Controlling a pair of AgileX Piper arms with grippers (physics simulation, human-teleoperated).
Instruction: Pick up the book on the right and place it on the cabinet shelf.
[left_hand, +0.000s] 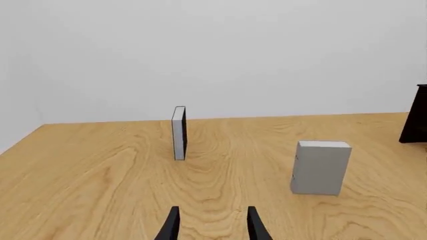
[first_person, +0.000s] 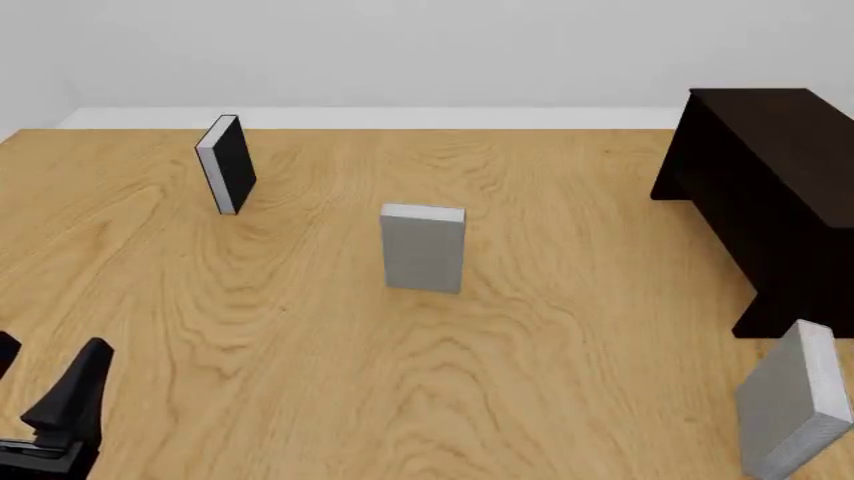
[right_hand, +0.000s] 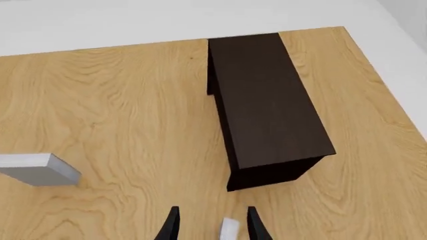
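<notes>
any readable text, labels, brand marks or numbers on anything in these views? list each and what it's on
None: no readable text in any view.
Black-covered book with white page edges: blank.
Light-grey hardcover book standing mid-table: blank.
Light-grey hardcover book at the right, near the cabinet: blank.
Very dark brown wooden cabinet: no label or mark.
Light wooden table: grain only.
Left gripper and right gripper: plain black fingers.

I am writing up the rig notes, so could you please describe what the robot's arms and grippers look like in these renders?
Only the grippers show. The left gripper has two slim, matte black fingers tapering to points; the front view shows the same black gripper on a blocky black base. The right gripper looks identical. No cables, markings or arm links are visible.
</notes>
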